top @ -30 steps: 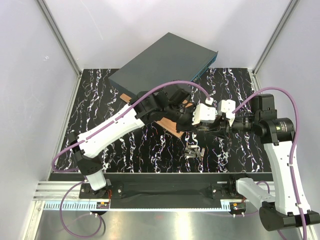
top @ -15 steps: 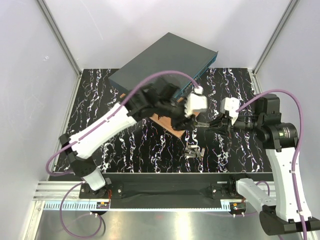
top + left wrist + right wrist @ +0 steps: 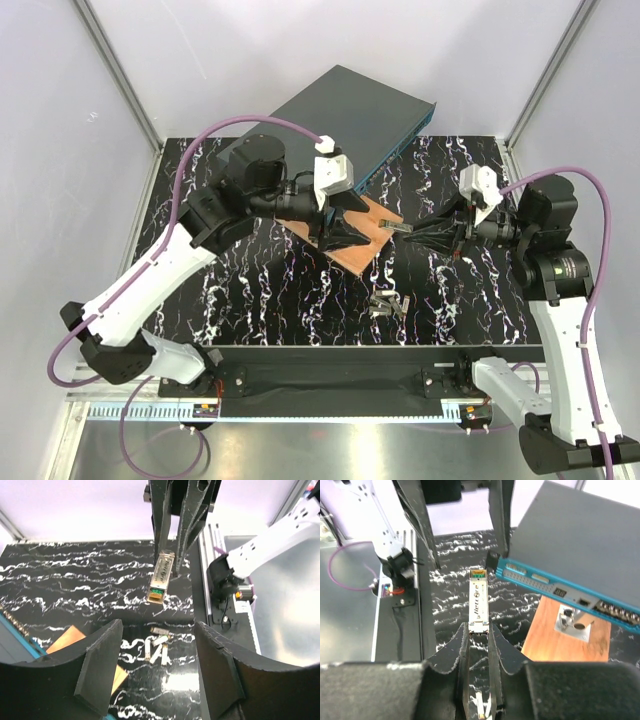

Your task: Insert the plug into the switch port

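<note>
- While the right end effector (image 3: 477, 630) is clenched on the plug (image 3: 478, 600), only the plug's rear end sits between the fingertips; most of its body sticks out forward past them.
- Plug is in the air above the counter (image 3: 250, 290), roughly level, tip pointing toward the left arm.
- Switch (image 3: 340, 115) lies at the far side of the counter. In the right wrist view its teal port face (image 3: 560, 587) is ahead and to the right of the plug tip, apart from it. Plug is not in any port.
- Left end effector (image 3: 338, 238) is released, fingers spread wide with nothing between them. It hangs over the wooden board (image 3: 365, 250), just in front of the switch, facing the plug head-on.
- Wooden board lies below the port face and carries a small metal bracket (image 3: 572, 622).
- Loose modules (image 3: 388, 303) lie on the counter, nearer the arm bases than the plug.
</note>
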You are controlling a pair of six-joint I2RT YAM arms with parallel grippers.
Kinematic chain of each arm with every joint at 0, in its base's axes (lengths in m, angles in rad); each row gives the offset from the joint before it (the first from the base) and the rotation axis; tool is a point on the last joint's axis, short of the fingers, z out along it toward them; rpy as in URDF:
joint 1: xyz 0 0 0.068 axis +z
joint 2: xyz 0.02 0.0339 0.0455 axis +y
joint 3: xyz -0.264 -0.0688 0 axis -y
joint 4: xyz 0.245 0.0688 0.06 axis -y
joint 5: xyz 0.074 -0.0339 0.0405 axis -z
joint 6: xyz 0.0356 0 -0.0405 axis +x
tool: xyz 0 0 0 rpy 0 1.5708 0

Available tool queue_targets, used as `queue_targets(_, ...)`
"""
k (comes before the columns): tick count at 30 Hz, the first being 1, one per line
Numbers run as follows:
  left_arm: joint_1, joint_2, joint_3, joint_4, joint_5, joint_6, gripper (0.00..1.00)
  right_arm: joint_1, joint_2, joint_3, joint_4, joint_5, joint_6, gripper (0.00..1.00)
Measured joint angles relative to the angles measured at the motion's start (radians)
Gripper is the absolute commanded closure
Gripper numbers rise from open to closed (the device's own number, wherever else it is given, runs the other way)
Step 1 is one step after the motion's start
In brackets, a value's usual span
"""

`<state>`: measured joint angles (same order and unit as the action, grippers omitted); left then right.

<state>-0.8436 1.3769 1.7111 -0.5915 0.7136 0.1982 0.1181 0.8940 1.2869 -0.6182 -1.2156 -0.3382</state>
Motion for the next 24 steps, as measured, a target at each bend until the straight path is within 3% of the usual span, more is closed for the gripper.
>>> queue_targets(6, 0.0, 0.018, -0.004, 0.088, 0.032, -0.066, 0.36, 0.0, -0.023, -0.045, 0.158, -0.031, 0.147, 1.0)
queue_targets(14, 0.0, 0.051, -0.007, 0.153, 0.069, -0.107, 0.39, 0.0, -0.037, -0.048, 0.195, -0.056, 0.18, 1.0)
queue_targets(24, -0.027, 0.061, -0.008, 0.178, 0.101, -0.119, 0.62, 0.0, -0.036, -0.048, 0.174, -0.06, 0.152, 1.0)
